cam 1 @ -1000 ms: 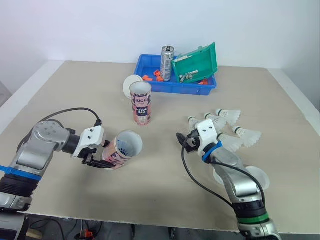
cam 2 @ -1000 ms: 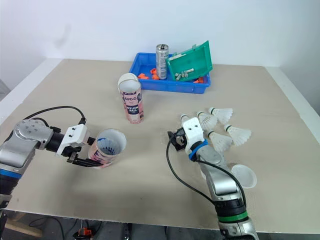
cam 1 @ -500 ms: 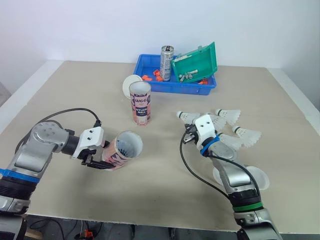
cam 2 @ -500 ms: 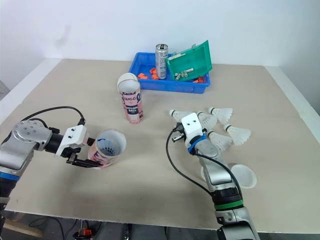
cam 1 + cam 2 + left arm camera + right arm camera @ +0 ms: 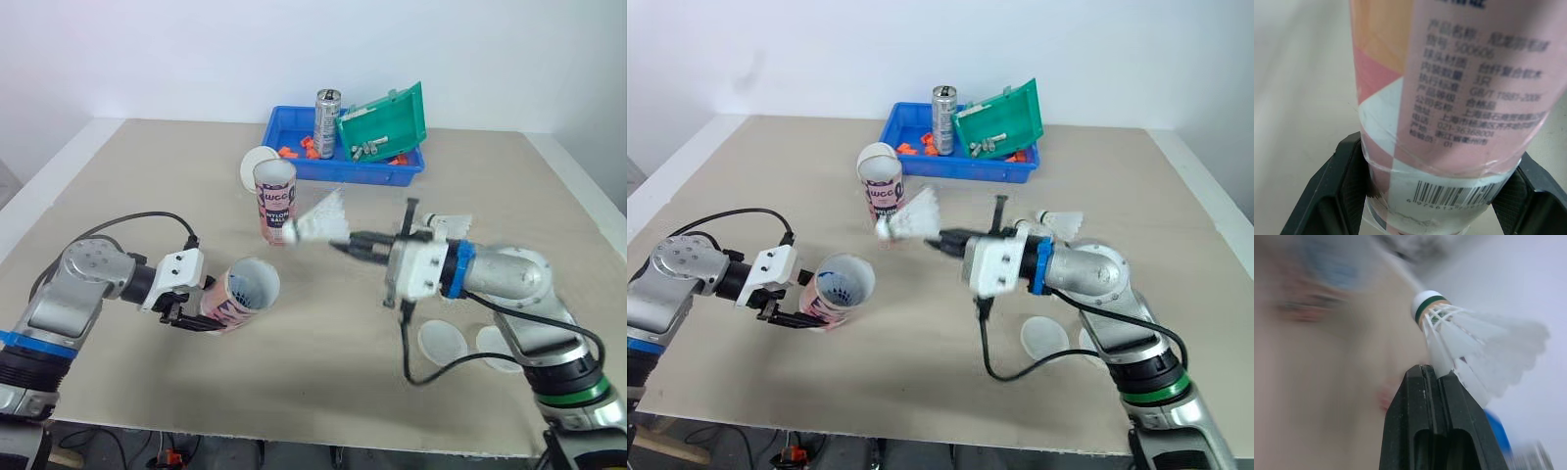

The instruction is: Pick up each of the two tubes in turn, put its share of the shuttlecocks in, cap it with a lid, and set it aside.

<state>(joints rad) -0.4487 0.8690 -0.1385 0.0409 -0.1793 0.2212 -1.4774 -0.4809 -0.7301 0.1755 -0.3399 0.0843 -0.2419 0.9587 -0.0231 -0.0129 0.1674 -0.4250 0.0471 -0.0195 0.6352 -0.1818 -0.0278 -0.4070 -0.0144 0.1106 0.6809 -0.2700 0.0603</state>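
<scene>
loading step: left hand [image 5: 192, 315] clamps the base of a tilted, open-mouthed tube [image 5: 245, 291] toward the near edge of the bench [image 5: 323, 392], left of centre, while right hand [image 5: 345, 243] pinches a shuttlecock [image 5: 318, 220] above mid-bench; next, the cork end likely needs lining up with that mouth.

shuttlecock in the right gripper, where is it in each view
Left eye view: shuttlecock near centre, overlapping the standing tube.
Right eye view: shuttlecock left of centre, against the same tube.
Right wrist view: shuttlecock pinched by its feathers.
Shared landmark: right gripper.
</scene>
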